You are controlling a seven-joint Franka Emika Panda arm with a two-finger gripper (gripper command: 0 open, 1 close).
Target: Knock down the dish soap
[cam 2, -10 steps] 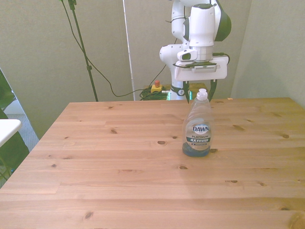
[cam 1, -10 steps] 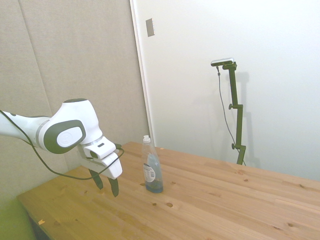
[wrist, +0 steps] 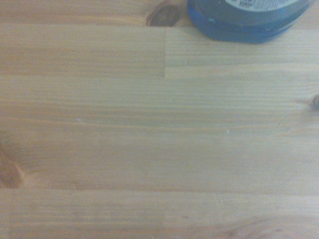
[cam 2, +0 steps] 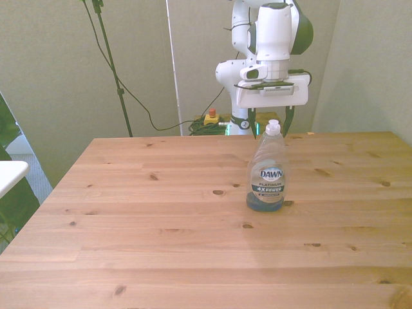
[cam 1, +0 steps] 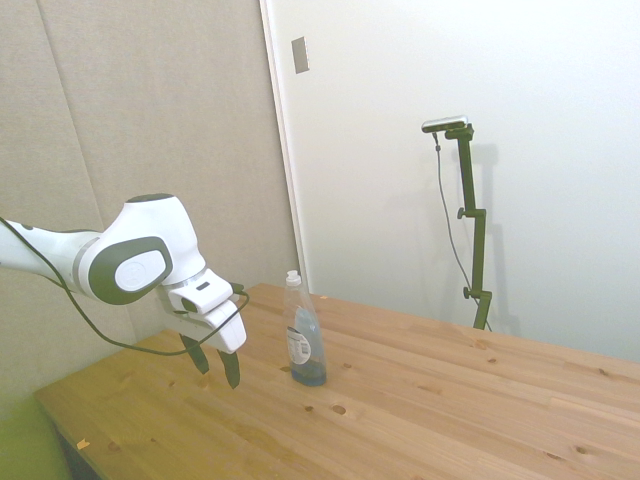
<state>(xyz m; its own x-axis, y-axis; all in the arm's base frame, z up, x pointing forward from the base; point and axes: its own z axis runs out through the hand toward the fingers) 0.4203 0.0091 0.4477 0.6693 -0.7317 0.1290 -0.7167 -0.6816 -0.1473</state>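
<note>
While the white two-finger gripper [cam 1: 213, 364] hangs just above the boards, its dark fingers [cam 1: 231, 369] stand apart and point down with nothing between them, so it's released and gripping nothing. In the front view the gripper [cam 2: 270, 117] shows only as a white block with a dark finger poking out on each side of the bottle's cap, the rest hidden behind the bottle. There's a clear gap of bare wood between those fingertips and the target.

Just ahead of the gripper, out past the fingertips, stands the dish soap [cam 1: 304, 336], a slim clear plastic bottle with blue liquid pooled in its lower part, a white cap on top and a small white-and-blue label on its belly. It's bolt upright, its base flat on the wood, not yet tipped. From the front the dish soap [cam 2: 267, 168] lines up squarely in front of the gripper, cap about level with the gripper's lower edge. The wrist camera catches only the rounded blue base of the dish soap [wrist: 249, 20] and the bottom strip of its label, a little soft in focus, with a dark knot in the wood just beside it.

Under all of it runs the light wooden plank table [cam 1: 420, 400], knotty and pale, and the table [cam 2: 161, 244] spreads wide and bare toward the camera. Back behind the gripper, the white arm [cam 1: 120, 262] with its grey joint cover reaches in, a black cable looping beneath it.
</note>
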